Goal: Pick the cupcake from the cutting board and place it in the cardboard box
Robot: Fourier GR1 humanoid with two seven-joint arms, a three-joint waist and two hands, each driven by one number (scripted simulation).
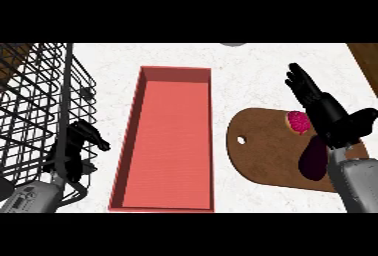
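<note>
A cupcake (297, 122) with pink frosting sits on the brown cutting board (258, 150) at the right. My right hand (325, 112) hovers over it, fingers straight and pointing away from me, thumb out to the right, covering the cupcake's right side. A long red open box (171, 137) lies in the middle of the counter, left of the board, with nothing inside. My left hand (81, 142) rests low at the left, fingers relaxed, beside the wire rack.
A black wire rack (37, 110) fills the left side, close to my left hand. The cutting board has a small hole (241, 140) near its left edge. White counter lies between box and board. A wooden edge (365, 65) shows at the far right.
</note>
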